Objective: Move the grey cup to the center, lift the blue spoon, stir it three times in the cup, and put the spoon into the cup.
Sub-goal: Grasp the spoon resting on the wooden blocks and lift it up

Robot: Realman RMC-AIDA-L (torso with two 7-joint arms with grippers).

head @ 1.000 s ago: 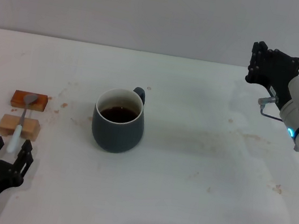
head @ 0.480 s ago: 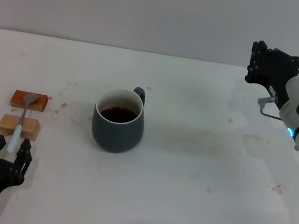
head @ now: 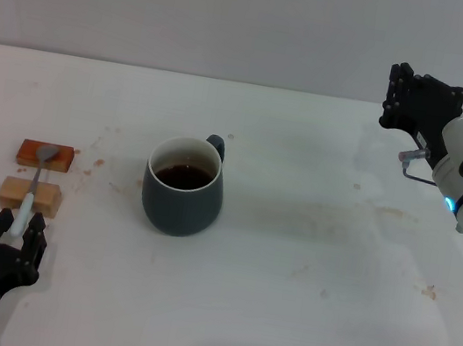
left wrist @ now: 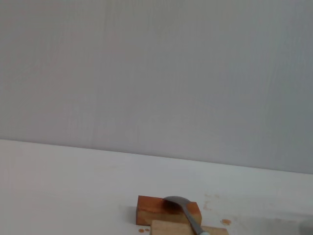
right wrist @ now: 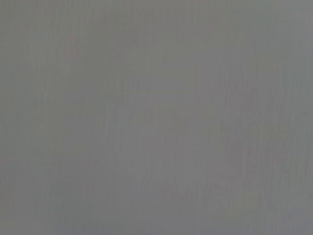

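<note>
Head view, cup: the squat slate-grey mug (head: 183,186) with white inside and dark brown liquid stands upright on the white stained counter (head: 305,265), left of the bare middle.
Head view, spoon: the slim spoon with grey metal bowl and pale blue-white handle (head: 34,184) lies across an orange wooden block (head: 45,155) and a tan wooden block (head: 29,193), its handle end pointing at the left gripper.
Head view, left gripper: the black left gripper (head: 10,234) sits low at the near left, fingers spread either side of the handle tip, not clenched on it.
Head view, right gripper: the black right gripper (head: 421,100) is parked high at the far right; its fingers are nearly closed.
Left wrist view: only the spoon's bowl (left wrist: 182,205) and both blocks show; the fingers are hidden.
Right wrist view: plain grey, nothing to read.
Risk, grip: closing on just the handle tip could let the spoon pivot or slip off the blocks.
Risk, blocks: pushing further forward may shove the tan block and shift the spoon.
Risk, cup: a later careless stir could slop the liquid over the rim.
</note>
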